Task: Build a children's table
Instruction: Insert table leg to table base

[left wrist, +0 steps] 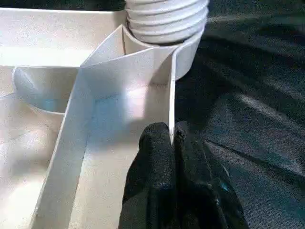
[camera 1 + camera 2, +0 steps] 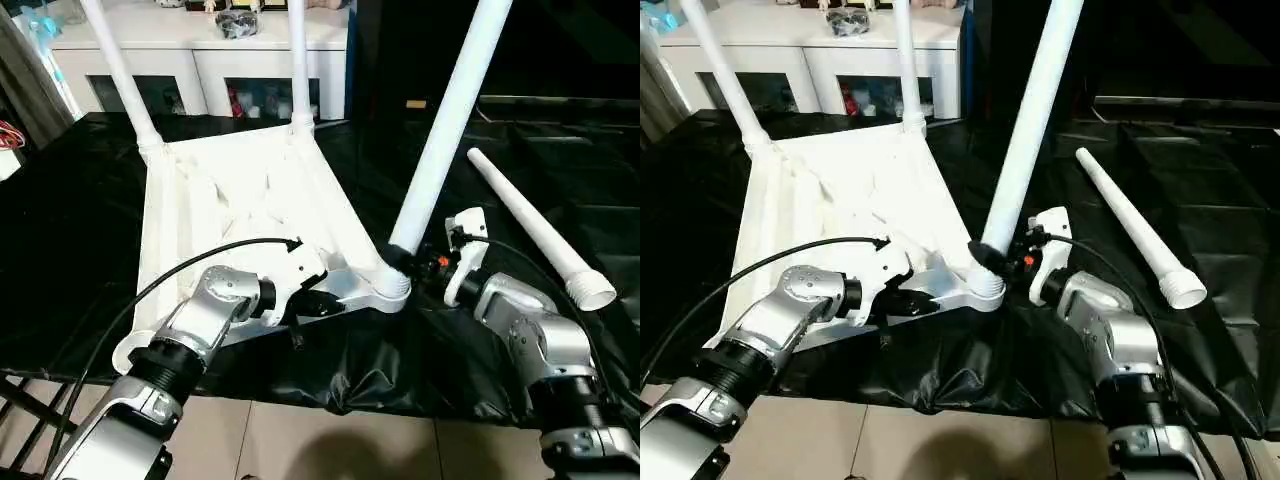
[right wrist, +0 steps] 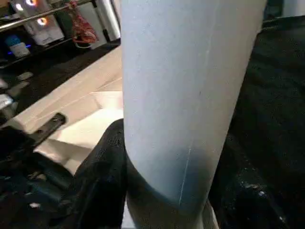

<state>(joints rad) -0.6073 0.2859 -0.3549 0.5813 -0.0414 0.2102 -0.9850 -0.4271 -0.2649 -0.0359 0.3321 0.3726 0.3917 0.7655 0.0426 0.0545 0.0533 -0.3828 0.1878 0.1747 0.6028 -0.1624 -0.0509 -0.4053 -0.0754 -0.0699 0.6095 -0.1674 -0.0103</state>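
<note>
The white tabletop (image 2: 240, 200) lies underside up on the black-draped table. Two legs (image 2: 120, 70) (image 2: 298, 60) stand in its far corner sockets. A third leg (image 2: 445, 130) rises tilted from the near right socket (image 2: 385, 290), and my right gripper (image 2: 415, 262) is shut around its base. In the right wrist view that leg (image 3: 186, 95) sits against a black finger (image 3: 102, 176). My left gripper (image 2: 325, 300) is shut on the tabletop's thin side wall (image 1: 170, 95) just short of that socket. A fourth leg (image 2: 530, 225) lies loose on the cloth at the right.
A white cabinet (image 2: 200, 50) stands behind the table. The black cloth (image 2: 350, 380) hangs over the near edge above a tiled floor. A black cable (image 2: 180, 270) arcs over my left forearm.
</note>
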